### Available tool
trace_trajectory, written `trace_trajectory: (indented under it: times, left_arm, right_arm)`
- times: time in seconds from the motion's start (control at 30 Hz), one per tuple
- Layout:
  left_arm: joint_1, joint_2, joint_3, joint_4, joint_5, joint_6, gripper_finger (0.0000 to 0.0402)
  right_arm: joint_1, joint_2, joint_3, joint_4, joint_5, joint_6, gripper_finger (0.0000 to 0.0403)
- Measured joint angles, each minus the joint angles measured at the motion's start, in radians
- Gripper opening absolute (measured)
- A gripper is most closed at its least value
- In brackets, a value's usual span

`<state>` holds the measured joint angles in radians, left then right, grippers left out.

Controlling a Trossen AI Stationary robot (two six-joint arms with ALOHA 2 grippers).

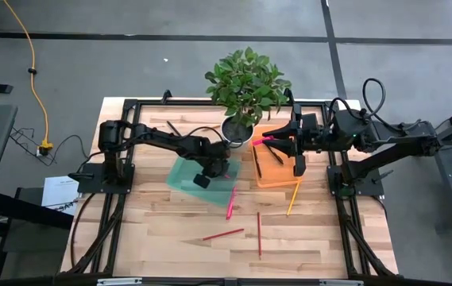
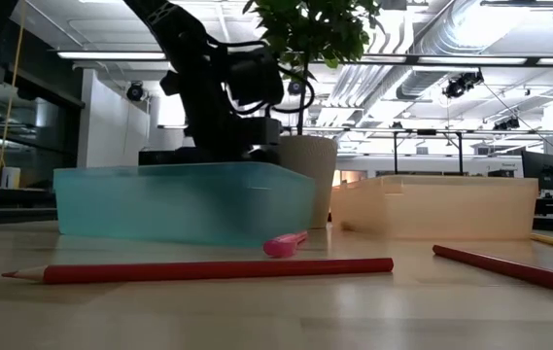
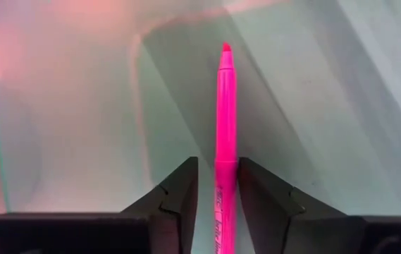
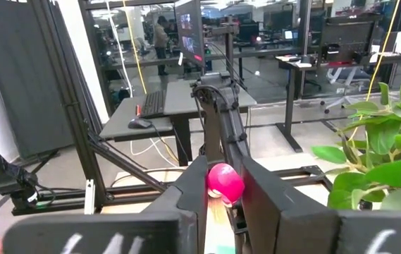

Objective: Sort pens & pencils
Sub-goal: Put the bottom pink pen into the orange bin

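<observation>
My left gripper (image 1: 212, 169) hangs over the teal tray (image 1: 186, 181), fingers a little apart. A bright pink pen (image 3: 225, 120) runs between them, its tip pointing away; it lies against one finger (image 3: 256, 190), with a gap to the other. My right gripper (image 1: 280, 143) is over the far left corner of the orange tray (image 1: 277, 176), shut on another pink pen (image 1: 262, 141). Dark pens (image 1: 256, 161) lie in the orange tray. On the table lie a third pink pen (image 1: 231, 203), two red pencils (image 1: 223, 234) and a yellow pencil (image 1: 293, 197). My left gripper: I cannot tell whether it touches the pink pen between its fingers. My right gripper pinches the pink pen between its two fingers, which come level from the table's right and lie along it. Its rounded pink end (image 4: 225, 183) shows between the fingers. The pen juts toward the table's left, clear of the tray.
A potted plant (image 1: 241, 87) stands at the far edge between the two trays. A dark pen (image 1: 173, 127) lies far left of the pot. The near half of the table holds only the loose sticks. In the low view a red pencil (image 2: 218, 269) lies before the teal tray (image 2: 179, 199).
</observation>
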<state>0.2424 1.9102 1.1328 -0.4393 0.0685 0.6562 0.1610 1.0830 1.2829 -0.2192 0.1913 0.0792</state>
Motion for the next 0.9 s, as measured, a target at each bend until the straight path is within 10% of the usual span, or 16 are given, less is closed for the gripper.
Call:
trace_trajectory:
  times: [0.3, 0.9]
  left_arm:
    - [0.001, -0.001, 0.000, -0.038, 0.084, 0.002, 0.0018]
    - [0.000, -0.027, 0.113, -0.112, 0.103, -0.005, 0.0021]
  right_arm:
    - [-0.006, 0.000, 0.000, 0.001, 0.000, -0.007, 0.0051]
    - [-0.012, 0.000, 0.000, -0.001, 0.000, -0.016, 0.0051]
